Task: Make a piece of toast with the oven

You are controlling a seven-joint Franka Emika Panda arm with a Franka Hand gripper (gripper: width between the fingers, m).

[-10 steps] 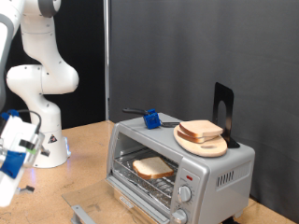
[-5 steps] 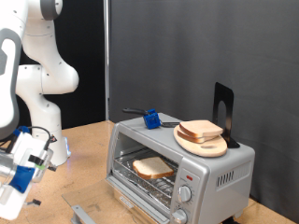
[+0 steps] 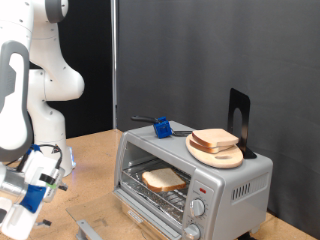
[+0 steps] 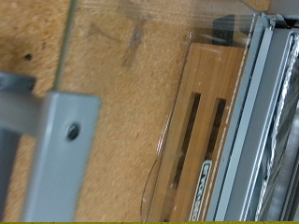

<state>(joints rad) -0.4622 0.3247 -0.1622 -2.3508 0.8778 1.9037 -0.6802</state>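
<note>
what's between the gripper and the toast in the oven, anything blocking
Nothing visible blocks it. The oven door is down, and the piece of toast lies on the inner rack in plain sight. The gripper is off to the exterior view's left, low near the table, with only the lowered glass door between them.

The arm (image 3: 40, 80) is glossy white, built of fat rounded segments with dark grey bands at the joints. Its hand (image 3: 35, 185), at about eight o'clock from the base, is white with blue patches. Up close, the oven door's bracket (image 4: 56, 159) is flat grey metal with one small screw hole.
</note>
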